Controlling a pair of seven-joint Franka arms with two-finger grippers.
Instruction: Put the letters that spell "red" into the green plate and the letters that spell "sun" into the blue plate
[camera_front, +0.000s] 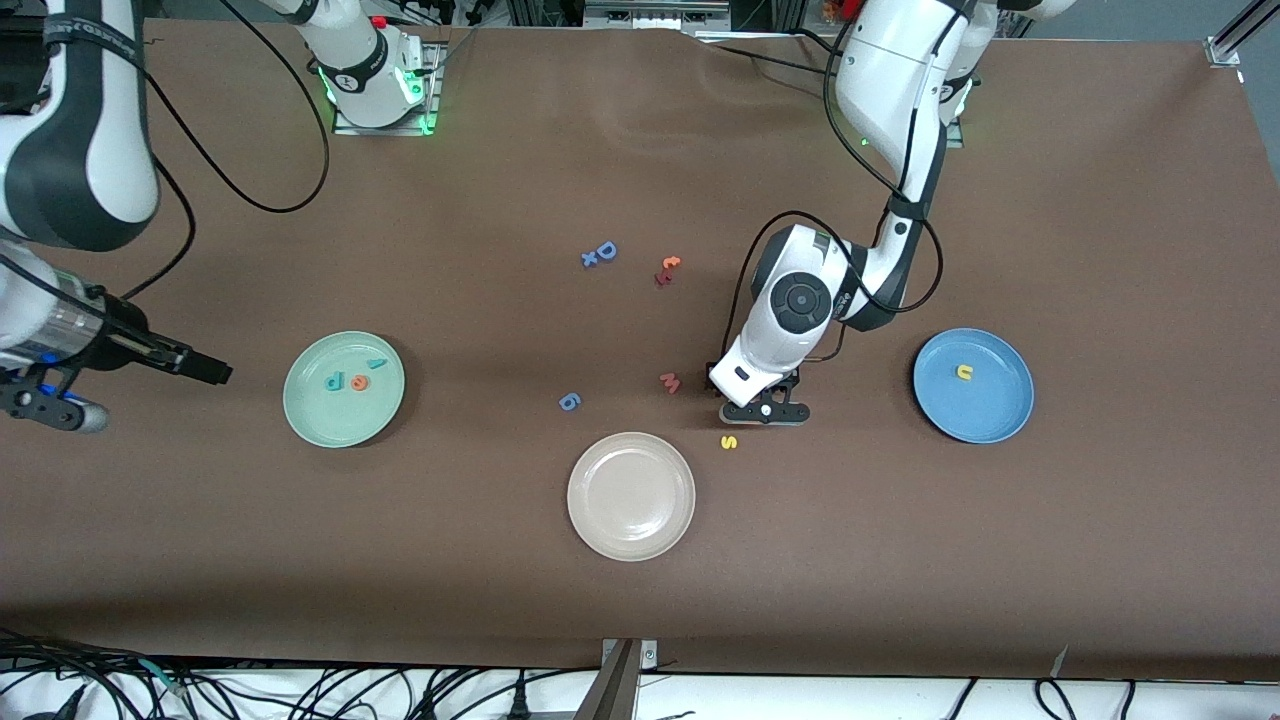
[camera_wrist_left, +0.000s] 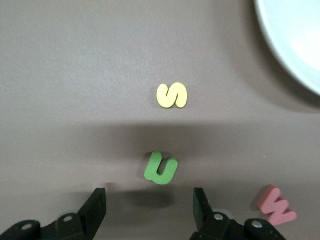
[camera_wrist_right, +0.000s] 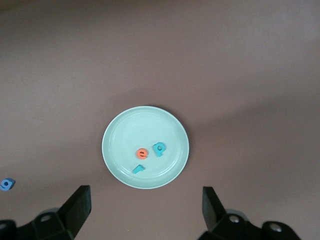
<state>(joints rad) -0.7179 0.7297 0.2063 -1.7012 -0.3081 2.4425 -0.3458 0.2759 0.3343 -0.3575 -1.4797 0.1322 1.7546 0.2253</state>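
Observation:
The green plate (camera_front: 310, 415) (camera_wrist_right: 120, 135) holds the teal "r" (camera_front: 376, 363) (camera_wrist_right: 139, 169), orange "e" (camera_front: 359, 381) (camera_wrist_right: 142, 153) and teal-blue "d" (camera_front: 335, 381) (camera_wrist_right: 159, 149). My right gripper (camera_front: 215, 372) (camera_wrist_right: 147, 210) hangs open and empty beside that plate, toward the right arm's end. The blue plate (camera_front: 985, 415) holds the yellow "u" (camera_front: 965, 372). My left gripper (camera_front: 765, 412) (camera_wrist_left: 150, 210) stands open low over the table. The green "n" (camera_wrist_left: 161, 168) lies flat just ahead of its fingertips, untouched. The yellow "s" (camera_front: 729, 441) (camera_wrist_left: 172, 95) lies a little past it, nearer the front camera.
A cream-white plate (camera_front: 631, 540) (camera_wrist_left: 295, 45) sits nearest the front camera. A pink "w" (camera_front: 670, 382) (camera_wrist_left: 276, 205) lies beside the left gripper. A blue "6" (camera_front: 569, 402), a blue "D" pair (camera_front: 600, 254) and a red-orange pair (camera_front: 667, 270) lie mid-table.

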